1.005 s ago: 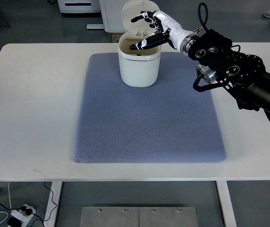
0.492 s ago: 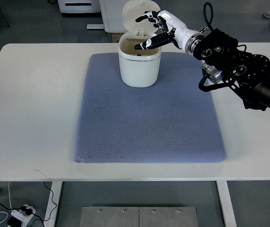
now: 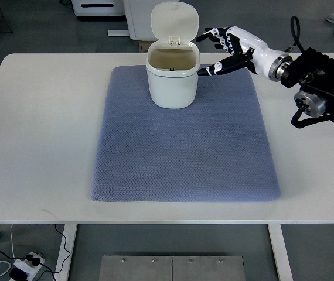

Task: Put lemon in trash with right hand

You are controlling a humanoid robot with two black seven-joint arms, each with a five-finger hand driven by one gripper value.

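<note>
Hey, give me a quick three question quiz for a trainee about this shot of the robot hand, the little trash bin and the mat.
1. True or false: the right hand is holding a lemon.
2. Multiple choice: the lid of the trash bin is A) flipped open toward the far side, B) shut, C) lying on the mat.
3. Fill in the missing word: the trash bin stands on a blue-grey ____ that lies on the white table.

Key
1. False. The hand's fingers are spread and hold nothing, beside the bin's rim on the right.
2. A.
3. mat.
</note>
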